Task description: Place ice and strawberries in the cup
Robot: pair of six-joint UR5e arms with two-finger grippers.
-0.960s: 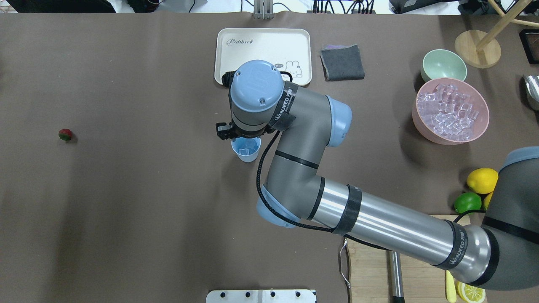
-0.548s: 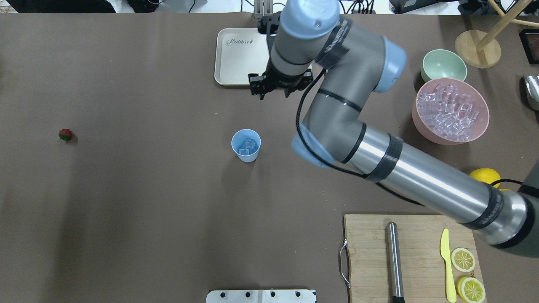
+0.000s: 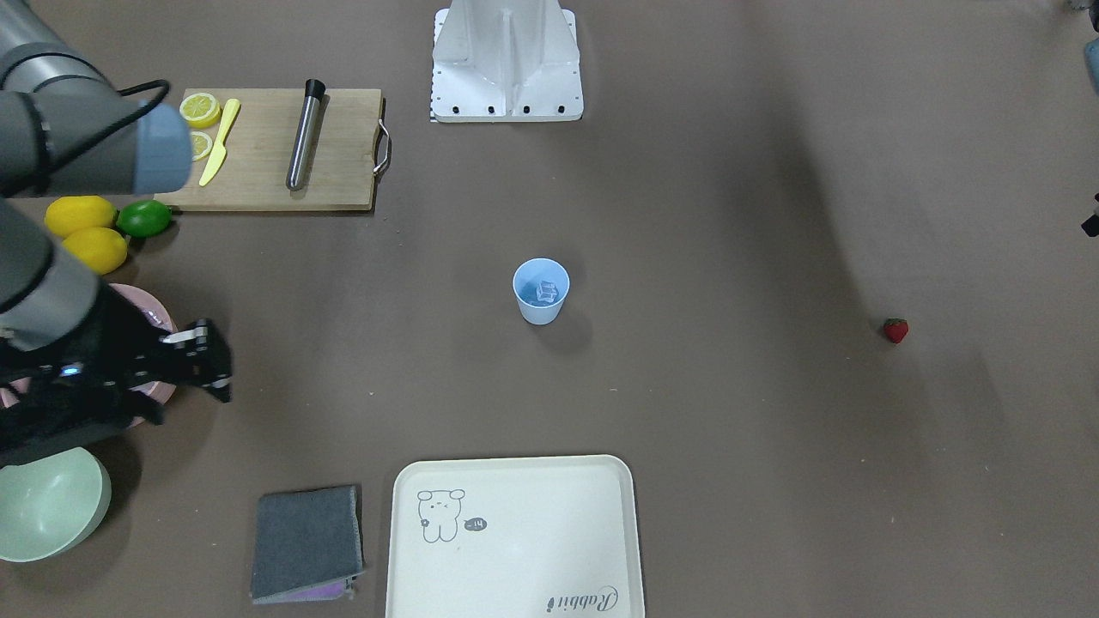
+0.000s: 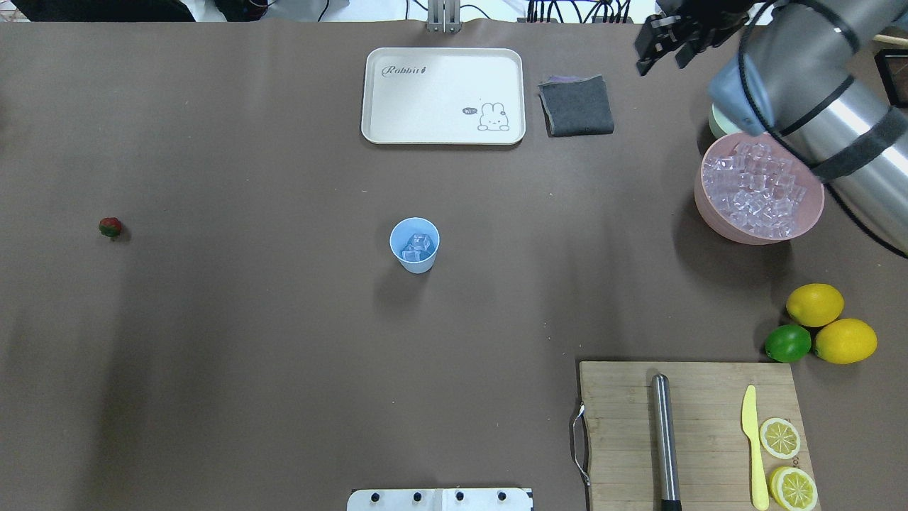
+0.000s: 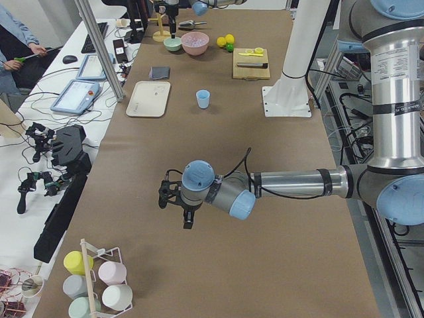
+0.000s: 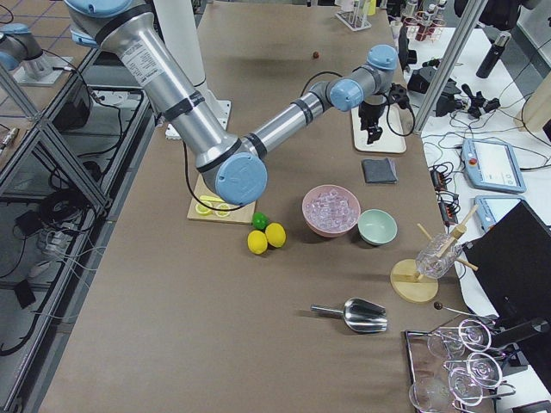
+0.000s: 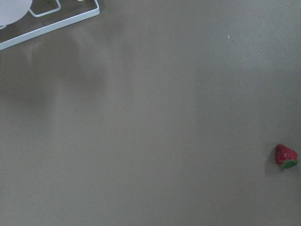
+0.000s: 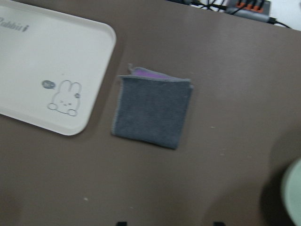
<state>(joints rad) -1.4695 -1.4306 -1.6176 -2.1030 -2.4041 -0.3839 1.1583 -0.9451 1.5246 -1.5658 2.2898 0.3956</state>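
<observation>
The light blue cup [image 4: 414,245] stands upright mid-table with a few clear ice cubes [image 4: 417,245] inside; it also shows in the front view [image 3: 541,292]. More ice [image 4: 755,188] fills the pink bowl [image 4: 709,213] at the right. The strawberry [image 4: 110,228] lies alone at the far left and shows in the left wrist view [image 7: 286,156]. My right gripper [image 4: 663,55] is open and empty, high over the table's back right beside the grey cloth [image 8: 153,110]. My left gripper [image 5: 187,220] hangs over the table near the strawberry's end; I cannot tell its state.
A cream tray [image 4: 440,96] and the grey cloth [image 4: 576,105] lie at the back. A pale green bowl [image 3: 47,506] stands behind the pink bowl. Two lemons and a lime [image 4: 812,305] sit by a cutting board [image 4: 624,433] with a muddler, knife and lemon slices.
My right arm rose from just over the cup and swung to the back right near the bowls. The cup stays in place with ice in it.
</observation>
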